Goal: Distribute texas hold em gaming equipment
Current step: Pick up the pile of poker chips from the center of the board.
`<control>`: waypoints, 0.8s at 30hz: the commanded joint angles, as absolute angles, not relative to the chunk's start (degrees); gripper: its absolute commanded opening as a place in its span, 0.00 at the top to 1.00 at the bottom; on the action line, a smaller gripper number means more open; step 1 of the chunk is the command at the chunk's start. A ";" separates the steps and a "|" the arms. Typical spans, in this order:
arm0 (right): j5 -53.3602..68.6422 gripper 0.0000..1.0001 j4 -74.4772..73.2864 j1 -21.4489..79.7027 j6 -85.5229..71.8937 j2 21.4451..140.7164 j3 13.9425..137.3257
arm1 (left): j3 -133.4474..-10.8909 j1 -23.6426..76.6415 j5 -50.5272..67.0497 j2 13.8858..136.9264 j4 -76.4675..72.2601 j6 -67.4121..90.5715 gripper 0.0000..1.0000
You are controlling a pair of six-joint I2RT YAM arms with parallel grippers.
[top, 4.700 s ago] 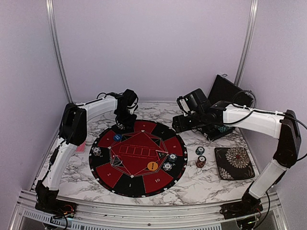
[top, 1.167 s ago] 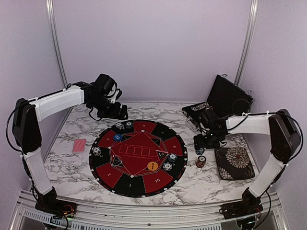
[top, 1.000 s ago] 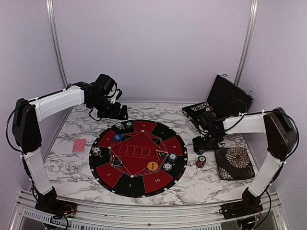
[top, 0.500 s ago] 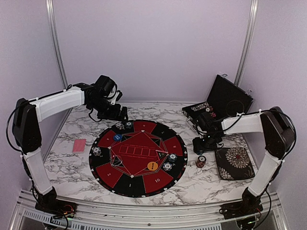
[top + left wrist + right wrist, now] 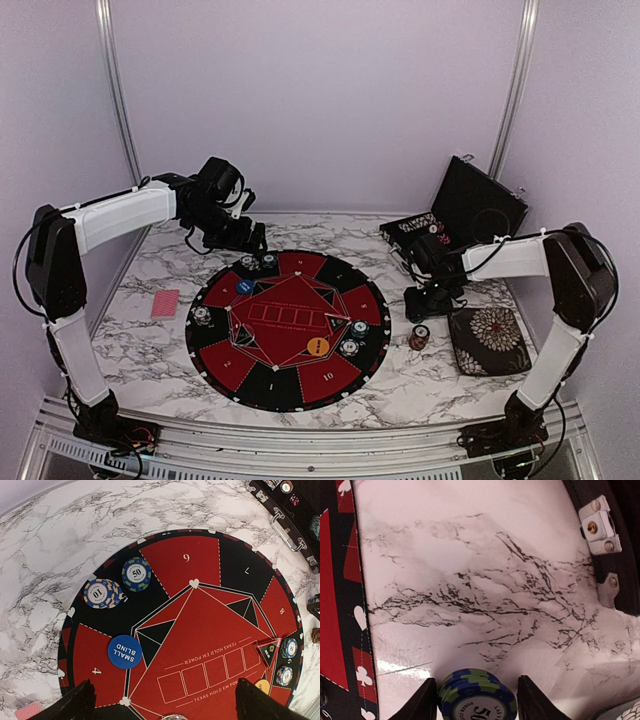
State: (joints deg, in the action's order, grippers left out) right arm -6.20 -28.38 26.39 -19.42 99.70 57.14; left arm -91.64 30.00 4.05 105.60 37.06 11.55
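right gripper (image 5: 476, 700): fingers flank blue-green striped "50" poker chip stack (image 5: 477, 696), touching both sides | left gripper (image 5: 162, 700): wide open, empty, above round red-black felt mat's (image 5: 200, 630) ten o'clock edge

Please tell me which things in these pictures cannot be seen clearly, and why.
- Right wrist: the 50 chip stack is cut off by the bottom edge.
- Top external: the right gripper hides that stack.
- Top external: contents of the black case are too small.

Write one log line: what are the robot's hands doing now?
left gripper: open, empty, above mat | right gripper: astride blue-green chip stack, fingers against both sides
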 commanded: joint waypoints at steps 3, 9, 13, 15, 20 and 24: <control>-5.48 0.50 -30.12 27.17 -19.93 98.57 57.09 | -90.79 29.91 4.57 105.38 36.03 11.13 0.01; -5.71 0.54 -30.54 27.85 -20.48 98.70 57.04 | -90.70 29.95 4.61 105.37 36.03 11.07 0.01; -5.83 0.56 -30.74 28.13 -20.87 98.70 57.12 | -90.79 29.88 4.71 105.42 35.99 11.10 0.01; -5.85 0.58 -30.76 28.13 -21.02 98.64 57.13 | -90.79 29.89 4.71 105.38 35.99 11.11 0.01; -6.12 0.66 -30.84 28.13 -21.20 98.70 57.38 | -90.63 29.89 4.69 105.21 36.01 11.10 0.01; -6.46 0.69 -31.02 28.13 -21.47 98.55 57.86 | -90.62 29.90 4.71 105.29 36.00 11.16 0.01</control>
